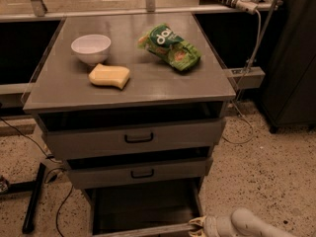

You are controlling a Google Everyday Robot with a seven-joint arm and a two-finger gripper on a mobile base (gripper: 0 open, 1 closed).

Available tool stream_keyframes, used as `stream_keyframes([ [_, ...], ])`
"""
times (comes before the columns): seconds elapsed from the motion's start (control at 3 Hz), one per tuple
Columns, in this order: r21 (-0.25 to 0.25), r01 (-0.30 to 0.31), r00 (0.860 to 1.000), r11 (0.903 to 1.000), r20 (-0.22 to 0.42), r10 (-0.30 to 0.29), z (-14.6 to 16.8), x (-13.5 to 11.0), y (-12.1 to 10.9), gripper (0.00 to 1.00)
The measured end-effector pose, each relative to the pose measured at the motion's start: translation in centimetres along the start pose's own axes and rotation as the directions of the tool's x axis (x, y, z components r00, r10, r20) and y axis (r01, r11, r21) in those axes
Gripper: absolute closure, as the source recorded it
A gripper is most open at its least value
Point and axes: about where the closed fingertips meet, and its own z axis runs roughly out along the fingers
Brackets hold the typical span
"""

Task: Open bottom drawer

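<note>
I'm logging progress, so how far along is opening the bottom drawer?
Mostly done: the bottom drawer sits pulled well out, its dark inside showing below the middle drawer. In hand: the gripper is at the right end of its front edge, at the bottom of the view. Left, probably: only backing the arm away.

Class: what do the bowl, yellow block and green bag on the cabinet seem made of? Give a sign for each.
Bowl: likely glazed ceramic or plastic; smooth white sheen. Yellow block: probably sponge foam; matte, soft rounded edges. Green bag: plastic film; glossy crinkles. The gripper sits low, at the front of the bottom drawer.
</note>
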Motion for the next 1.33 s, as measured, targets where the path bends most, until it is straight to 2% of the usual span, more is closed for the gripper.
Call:
stream_keyframes([
  [0.33,-0.011,0.000,1.000,0.9999,0.011,0.000,0.1,0.2,0.4,0.35],
  [0.67,-0.019,-0.010,1.000,0.9998,0.026,0.010,0.0,0.7,1.3,0.38],
  [1.0,-0.016,-0.031,0.999,0.9994,0.031,0.031,-0.6,1.7,2.6,0.61],
  [1.33,-0.016,-0.031,0.999,0.9994,0.031,0.031,-1.0,1.3,2.5,0.84],
])
